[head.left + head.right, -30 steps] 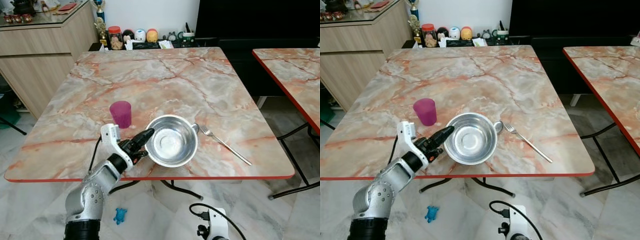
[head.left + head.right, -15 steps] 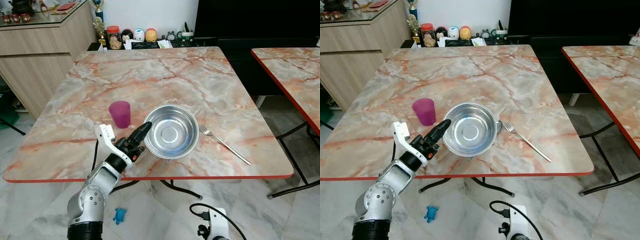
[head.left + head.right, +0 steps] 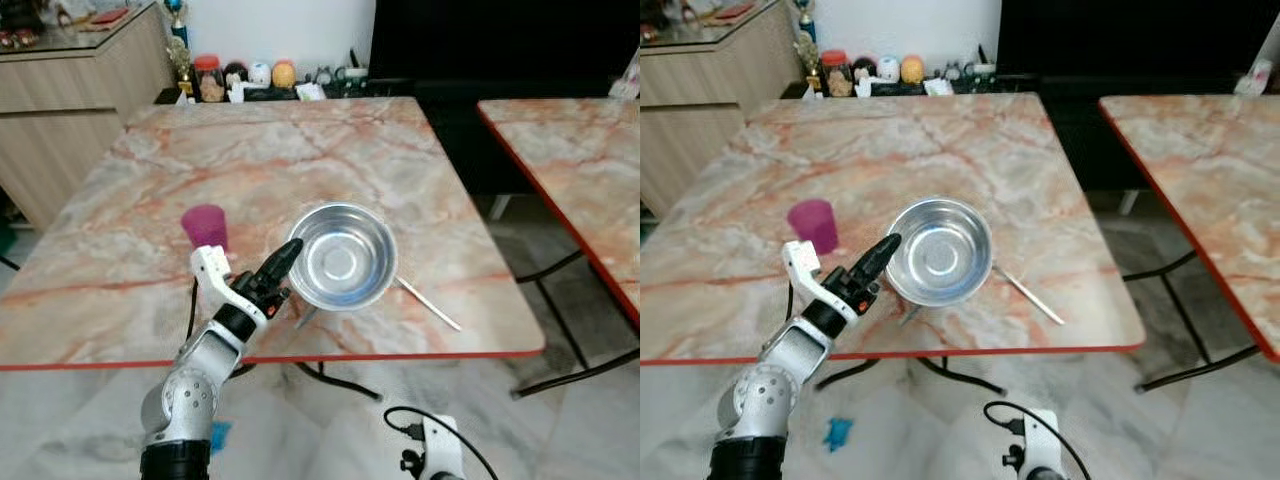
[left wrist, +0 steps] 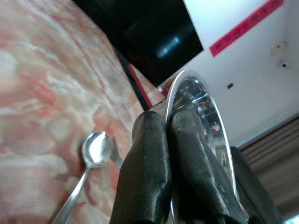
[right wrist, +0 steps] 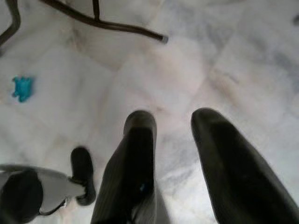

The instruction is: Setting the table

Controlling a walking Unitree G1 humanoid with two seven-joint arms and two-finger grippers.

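Shiny metal bowl (image 3: 341,256), glossy marble-look table (image 3: 250,150) (red-edged)

A shiny steel bowl (image 3: 341,256) is lifted clear of the marble table (image 3: 300,160), tilted so its round inside faces up and forward. A spoon (image 4: 91,158) lies on the tabletop under it, a fork (image 3: 430,305) just to its right. A magenta cup (image 3: 205,226) stands upright to its left.

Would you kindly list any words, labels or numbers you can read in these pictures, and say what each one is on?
No text can be read.
Red strip on the white wall in the left wrist view: any marks are too blurred to read.
Red-lidded jar and small items behind the table: labels too small to read.
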